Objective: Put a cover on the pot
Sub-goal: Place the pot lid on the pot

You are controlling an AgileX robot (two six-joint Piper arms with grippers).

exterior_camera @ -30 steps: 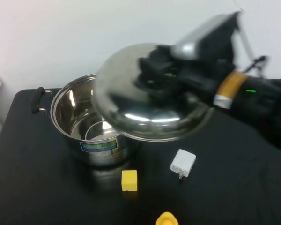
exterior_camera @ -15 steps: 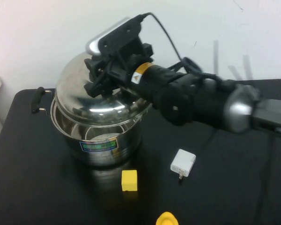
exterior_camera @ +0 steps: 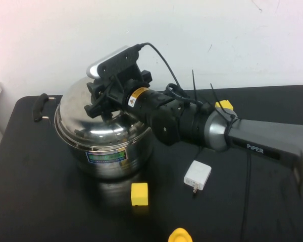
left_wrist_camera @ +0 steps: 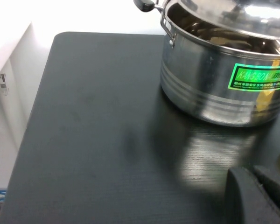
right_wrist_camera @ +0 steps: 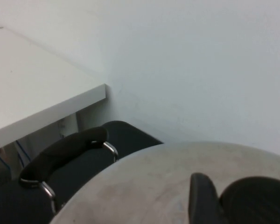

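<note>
High view: right gripper [exterior_camera: 105,103] clamped on lid [exterior_camera: 98,126] knob over pot [exterior_camera: 108,156].
Advice: seat rim evenly (then release).
Left gripper [left_wrist_camera: 259,193]: parked up near the pot, closed and empty.

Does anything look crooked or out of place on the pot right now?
Yes: the lid is not seated flat. The left wrist view shows a gap under it above the pot rim. The right tool is at the lid's top; the left tool is held up beside the pot. Nothing looks spilled or damaged.
</note>
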